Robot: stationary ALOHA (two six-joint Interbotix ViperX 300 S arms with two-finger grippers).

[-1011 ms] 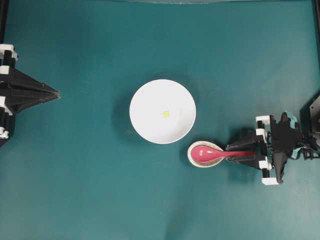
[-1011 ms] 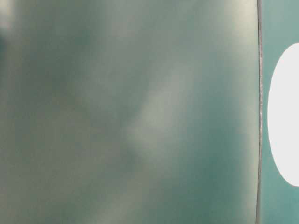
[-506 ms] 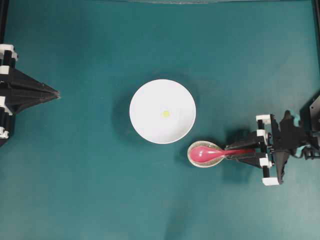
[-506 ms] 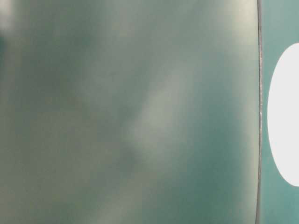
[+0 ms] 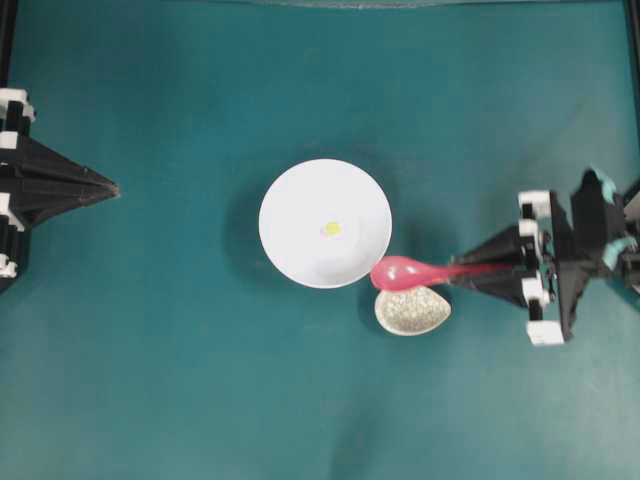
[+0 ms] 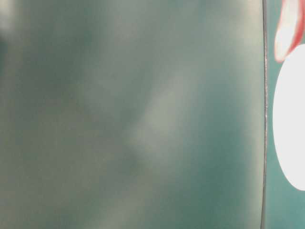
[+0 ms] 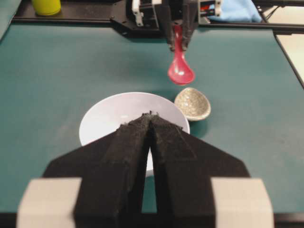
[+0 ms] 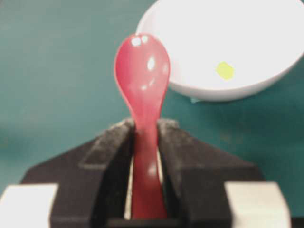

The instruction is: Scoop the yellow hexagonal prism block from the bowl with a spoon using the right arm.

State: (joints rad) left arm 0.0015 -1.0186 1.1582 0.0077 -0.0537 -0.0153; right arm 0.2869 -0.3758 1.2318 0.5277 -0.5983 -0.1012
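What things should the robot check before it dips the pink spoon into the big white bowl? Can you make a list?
1. Spoon gripped: ok. The right gripper is shut on its handle.
2. Spoon off its speckled dish: ok. It hangs in the air above it.
3. Yellow block in the bowl: ok. It sits near the middle.
4. Scoop over the bowl: not ok. It is beside the rim, not above the block.
5. Left gripper out of the way: ok. It is shut, far from the bowl.
6. Spoon level enough to scoop: cannot tell.
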